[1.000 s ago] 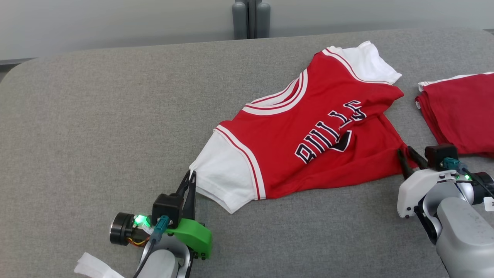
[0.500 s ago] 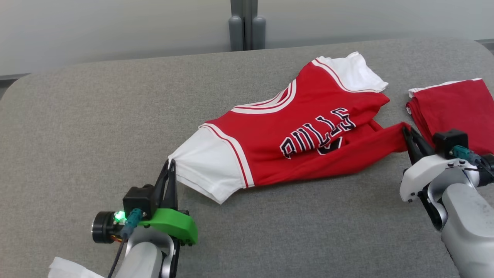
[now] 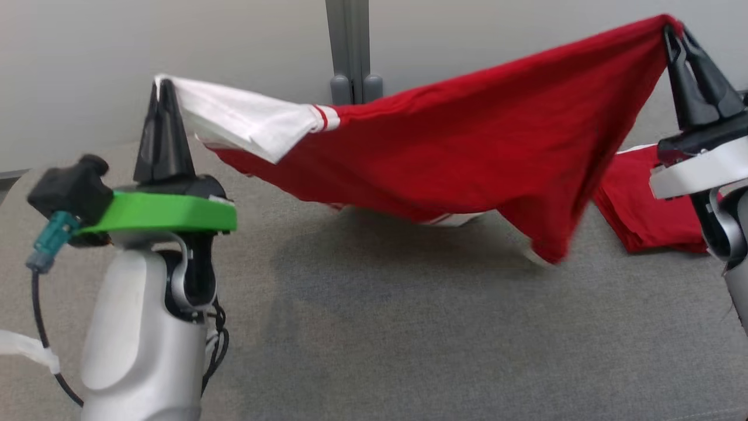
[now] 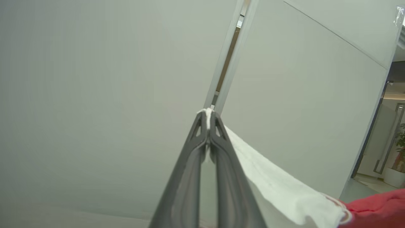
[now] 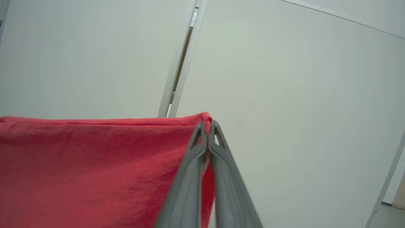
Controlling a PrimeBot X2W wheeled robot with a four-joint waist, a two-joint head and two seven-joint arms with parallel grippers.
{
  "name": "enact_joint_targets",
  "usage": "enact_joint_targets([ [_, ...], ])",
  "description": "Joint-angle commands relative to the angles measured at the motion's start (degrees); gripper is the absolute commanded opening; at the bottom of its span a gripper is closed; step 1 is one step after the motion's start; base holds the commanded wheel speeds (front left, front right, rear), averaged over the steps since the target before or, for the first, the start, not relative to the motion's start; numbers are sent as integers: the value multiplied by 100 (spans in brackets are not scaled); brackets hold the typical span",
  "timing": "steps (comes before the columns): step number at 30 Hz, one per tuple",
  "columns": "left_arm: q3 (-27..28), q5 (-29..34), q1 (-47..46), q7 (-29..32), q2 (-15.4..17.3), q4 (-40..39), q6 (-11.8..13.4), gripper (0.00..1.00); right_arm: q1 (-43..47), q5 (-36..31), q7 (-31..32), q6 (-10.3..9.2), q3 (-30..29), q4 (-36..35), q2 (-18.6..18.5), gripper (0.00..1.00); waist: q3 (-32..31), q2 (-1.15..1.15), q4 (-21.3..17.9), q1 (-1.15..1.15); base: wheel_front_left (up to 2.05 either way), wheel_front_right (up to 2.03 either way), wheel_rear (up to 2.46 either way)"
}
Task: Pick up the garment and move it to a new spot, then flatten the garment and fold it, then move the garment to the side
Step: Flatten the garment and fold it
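Red and judged soft and light, the garment [image 3: 444, 146] is held sagging by its edges: left gripper [image 3: 164, 88] pinched on the white sleeve [image 3: 245, 120], right gripper [image 3: 673, 29] pinched on a red corner.

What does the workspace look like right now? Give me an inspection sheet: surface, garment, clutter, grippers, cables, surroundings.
Surface: grey table, shadowed under the garment.
Job's things: red jersey raised and stretched between both grippers, its middle sagging toward the table.
Clutter: folded red cloth on the table at the right; white strip at the lower left.
Grippers: left gripper shut on the jersey's white sleeve; right gripper shut on a red corner.
Cables: black cable with teal plug at the left wrist.
Surroundings: pale wall, grey post behind the table.
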Motion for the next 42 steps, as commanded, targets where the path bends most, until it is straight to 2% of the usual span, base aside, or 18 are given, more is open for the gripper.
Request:
enact_joint_targets([
  [1, 41, -85, -187, 56, 28, -138, -23, 0, -102, -60, 61, -2, -14, -176, -31, 0, -133, 0, -55, 0, 0, 0, 0],
  [6, 133, -309, -664, 346, 30, -867, 113, 0, -438, -331, 471, -2, -181, -897, -87, 0, -243, 0, -64, 0, 0, 0, 0],
  [9, 190, -358, -798, 576, 62, -1315, 268, 0, -505, -432, 776, -2, -370, -1276, 9, 0, -282, 0, -51, 0, 0, 0, 0],
  [17, 302, -416, -856, 1147, 238, -2252, 568, 0, -162, -387, 1495, -2, -564, -1961, 162, 0, -125, 0, -7, 0, 0, 0, 0],
  [21, 242, -208, -1029, 1435, 476, -2381, 614, 0, -83, -320, 1727, -2, -520, -2057, 90, 0, 194, 0, 29, 0, 0, 0, 0],
  [24, 148, -123, -1283, 1675, 635, -2195, 576, 0, -249, -186, 1831, -2, -533, -1962, 53, 0, 580, 0, 60, 0, 0, 0, 0],
  [30, 42, 40, -2441, 1849, 869, -1027, 456, 0, -1272, 134, 1633, -1, -144, -1072, -34, 0, 1620, 0, 32, 0, 0, 0, 0],
  [34, -26, 267, -3610, 1724, 1028, 190, 344, 0, -2617, 59, 1293, -4, 459, 78, -76, 0, 2324, 0, -55, 0, 0, 0, 0],
  [38, -152, 545, -4934, 1367, 1121, 1384, 222, 0, -4072, -97, 784, -5, 834, 1467, 78, 0, 2799, 0, -98, 0, 0, 0, 0],
  [42, -59, 612, -6105, 687, 1000, 2441, 365, 0, -5219, -387, 192, -5, 832, 2663, 250, 0, 2998, 0, -24, 0, 0, 0, 0],
])
